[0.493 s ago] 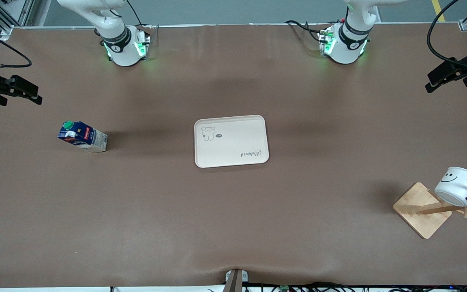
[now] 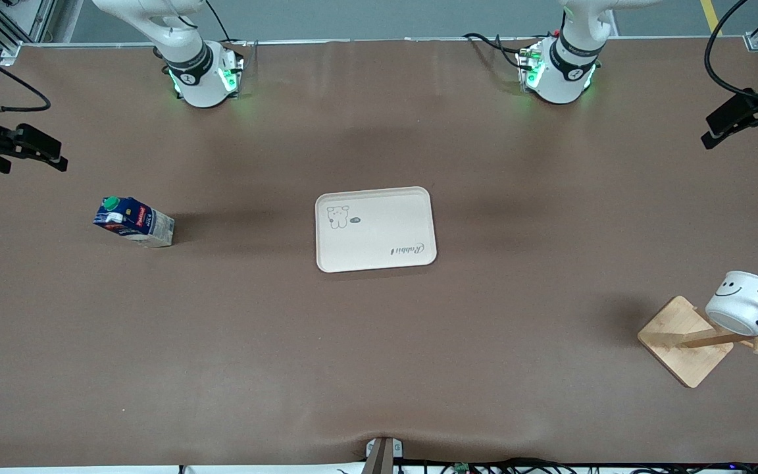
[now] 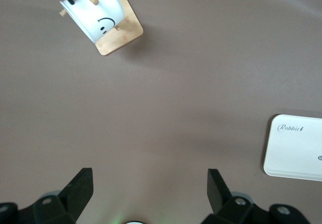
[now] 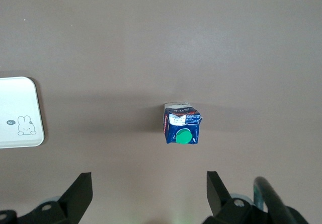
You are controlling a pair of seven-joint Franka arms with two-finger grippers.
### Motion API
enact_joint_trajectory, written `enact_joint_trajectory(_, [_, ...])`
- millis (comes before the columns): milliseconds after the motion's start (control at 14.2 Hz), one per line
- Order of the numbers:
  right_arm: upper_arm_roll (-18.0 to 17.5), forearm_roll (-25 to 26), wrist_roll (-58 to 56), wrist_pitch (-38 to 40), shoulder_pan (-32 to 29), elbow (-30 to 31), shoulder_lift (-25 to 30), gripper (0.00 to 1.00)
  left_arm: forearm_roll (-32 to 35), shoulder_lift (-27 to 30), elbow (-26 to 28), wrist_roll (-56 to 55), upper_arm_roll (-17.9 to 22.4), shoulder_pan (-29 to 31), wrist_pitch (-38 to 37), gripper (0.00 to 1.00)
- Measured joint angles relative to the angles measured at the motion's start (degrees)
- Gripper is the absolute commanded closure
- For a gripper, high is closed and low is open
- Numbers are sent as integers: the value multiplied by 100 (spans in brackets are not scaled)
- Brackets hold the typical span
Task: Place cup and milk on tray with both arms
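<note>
The cream tray (image 2: 375, 229) lies in the middle of the table, with nothing on it. The milk (image 2: 134, 222) stands on the table toward the right arm's end. The cup (image 2: 744, 303) hangs tilted on a wooden peg rack toward the left arm's end, nearer the front camera than the tray. My right gripper (image 4: 149, 178) is open and empty, high above the table beside the milk (image 4: 181, 125). My left gripper (image 3: 150, 176) is open and empty, high above bare table, apart from the cup (image 3: 95, 12). Both grippers show at the front view's side edges, the right (image 2: 47, 150) and the left (image 2: 721, 128).
The rack's square wooden base (image 2: 682, 339) sits under the cup, close to the table's end. A tray corner shows in the left wrist view (image 3: 297, 148) and in the right wrist view (image 4: 17, 113). Brown tabletop lies between the tray and both objects.
My left gripper has shifted a little toward the arms' bases and the table's end. My right gripper has barely moved. The cup, milk and tray stay put.
</note>
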State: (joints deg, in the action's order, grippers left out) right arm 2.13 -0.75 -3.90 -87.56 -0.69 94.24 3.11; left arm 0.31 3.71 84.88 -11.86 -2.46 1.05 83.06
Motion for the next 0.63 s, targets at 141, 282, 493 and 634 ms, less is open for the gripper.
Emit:
enact_joint_trajectory(141, [0, 0, 0, 17, 0, 0, -114, 0, 0, -6, 9, 102, 190, 38, 53, 0])
enact_joint_trajectory(282, [-3, 1, -3, 5, 5, -2, -312, 0, 0, -10, 170, 332, 273, 291, 440, 0])
enact_joint_trajectory(493, [-3, 7, -3, -27, 13, -13, -504, 0, -338, 0, 874, 1049, 299, 914, 1550, 0])
enact_joint_trajectory(634, [6, 14, -3, -26, 11, -14, -602, 0, -728, -1, 1489, 1459, 316, 1293, 2346, 0])
